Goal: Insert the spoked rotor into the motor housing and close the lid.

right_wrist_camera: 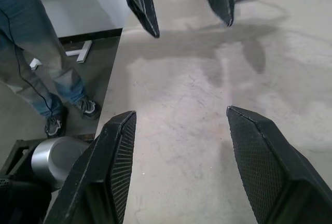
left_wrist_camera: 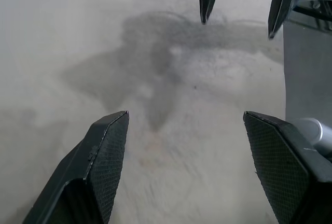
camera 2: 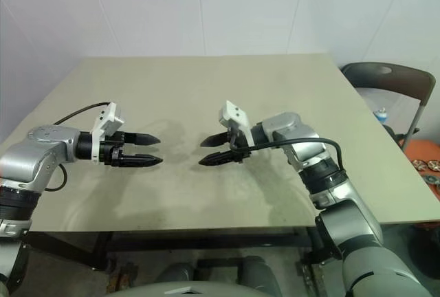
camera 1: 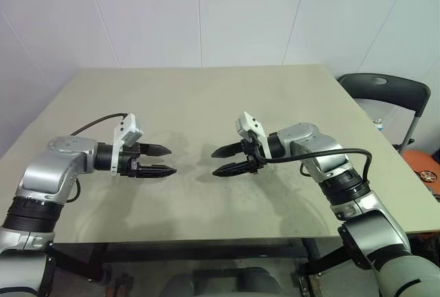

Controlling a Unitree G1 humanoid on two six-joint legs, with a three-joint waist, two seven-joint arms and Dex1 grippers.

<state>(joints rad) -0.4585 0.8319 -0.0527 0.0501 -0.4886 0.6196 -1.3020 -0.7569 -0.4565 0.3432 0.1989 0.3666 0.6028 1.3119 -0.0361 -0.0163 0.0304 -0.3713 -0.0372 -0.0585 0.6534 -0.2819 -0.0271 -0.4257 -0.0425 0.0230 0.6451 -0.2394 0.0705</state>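
Note:
My left gripper [camera 1: 172, 161] hovers low over the left middle of the beige table [camera 1: 206, 91], open and empty, pointing right. Facing it a short gap away is my right gripper [camera 1: 214, 162], also open and empty, pointing left. The left wrist view looks between its own open fingers [left_wrist_camera: 106, 151] at bare tabletop and the right gripper [left_wrist_camera: 237, 27] opposite. The right wrist view likewise has the left gripper [right_wrist_camera: 192, 29] across from it. The spoked rotor, the motor housing and the lid are not to be seen on the table.
A dark folding chair [camera 1: 385, 94] stands past the table's right edge. Beside it, small round metal parts [camera 2: 426, 168] lie on an orange surface, too small to identify. A person in jeans [right_wrist_camera: 31, 53] stands on the floor off the table's near edge.

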